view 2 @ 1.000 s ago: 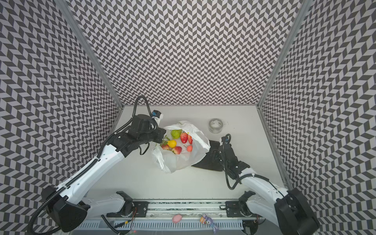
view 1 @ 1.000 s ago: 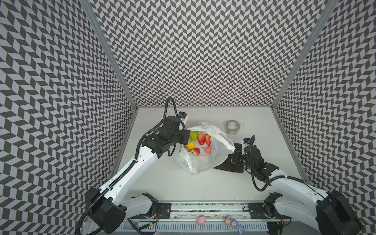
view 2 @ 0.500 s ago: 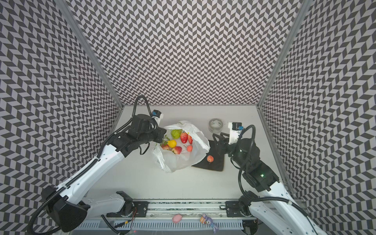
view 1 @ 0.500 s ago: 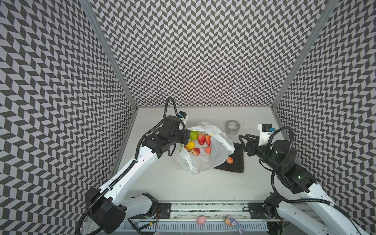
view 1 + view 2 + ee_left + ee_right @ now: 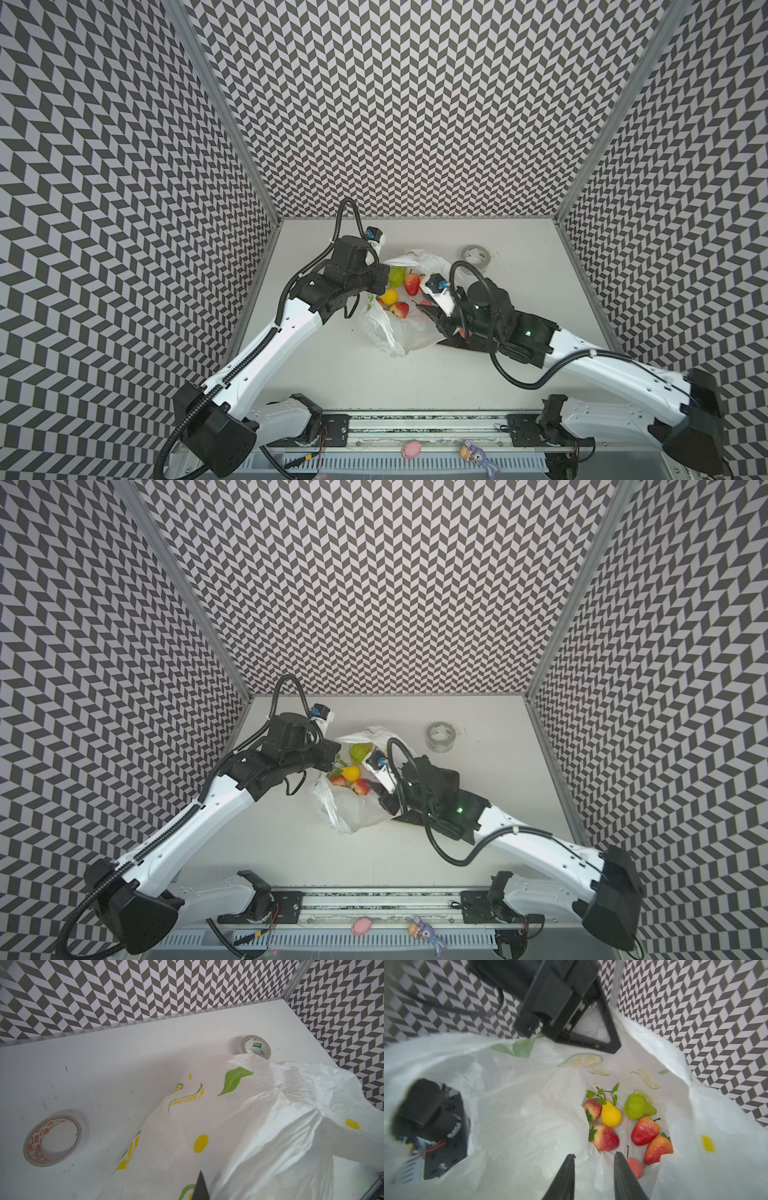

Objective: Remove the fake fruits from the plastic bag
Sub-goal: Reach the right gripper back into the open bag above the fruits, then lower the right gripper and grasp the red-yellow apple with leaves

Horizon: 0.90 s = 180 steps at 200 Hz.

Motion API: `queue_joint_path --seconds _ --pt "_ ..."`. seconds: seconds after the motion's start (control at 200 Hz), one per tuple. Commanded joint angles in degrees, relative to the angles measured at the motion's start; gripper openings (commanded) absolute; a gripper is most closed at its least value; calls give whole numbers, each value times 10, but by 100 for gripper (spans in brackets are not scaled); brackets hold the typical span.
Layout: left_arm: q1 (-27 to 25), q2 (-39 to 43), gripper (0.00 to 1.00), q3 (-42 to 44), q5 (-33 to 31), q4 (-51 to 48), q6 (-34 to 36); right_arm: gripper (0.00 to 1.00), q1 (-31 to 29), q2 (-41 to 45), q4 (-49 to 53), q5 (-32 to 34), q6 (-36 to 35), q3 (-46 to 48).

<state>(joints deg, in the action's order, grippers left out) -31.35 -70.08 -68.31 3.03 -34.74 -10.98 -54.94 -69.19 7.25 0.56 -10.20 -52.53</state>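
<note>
The plastic bag (image 5: 399,332) lies mid-table with its mouth held open; it also fills the lower right of the left wrist view (image 5: 259,1126). My left gripper (image 5: 380,282) (image 5: 201,1180) is shut on the bag's far-left rim. Inside lie the fake fruits: a yellow lemon (image 5: 611,1114), a green fruit (image 5: 636,1106), several red strawberries (image 5: 605,1137) and a small pink-orange one (image 5: 634,1166). In both top views the lemon (image 5: 388,297) (image 5: 352,773) shows in the mouth. My right gripper (image 5: 593,1157) (image 5: 424,309) hovers over the mouth, open with a narrow gap, holding nothing.
A dark square tray (image 5: 457,343) lies right of the bag, mostly under my right arm. A clear tape roll (image 5: 475,254) stands behind it, and another roll (image 5: 55,1140) lies left of the bag. Patterned walls enclose three sides. Small toys (image 5: 411,451) sit on the front rail.
My right gripper left a small fruit on the tray, rose, then swung left over the bag mouth while its jaws narrowed. The left gripper kept its hold on the bag.
</note>
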Motion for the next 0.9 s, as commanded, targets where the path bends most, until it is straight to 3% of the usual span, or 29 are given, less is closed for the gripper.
queue_joint_path --seconds 0.0,0.28,0.896 --pt "-1 0 0 -3 9 3 19 29 -4 -46 -68 34 -63 -11" --pt "-1 11 0 13 7 -7 23 30 -5 -194 -88 57 -113 -33" --pt "-1 27 0 38 33 -18 11 48 35 -345 -145 42 -18 -81"
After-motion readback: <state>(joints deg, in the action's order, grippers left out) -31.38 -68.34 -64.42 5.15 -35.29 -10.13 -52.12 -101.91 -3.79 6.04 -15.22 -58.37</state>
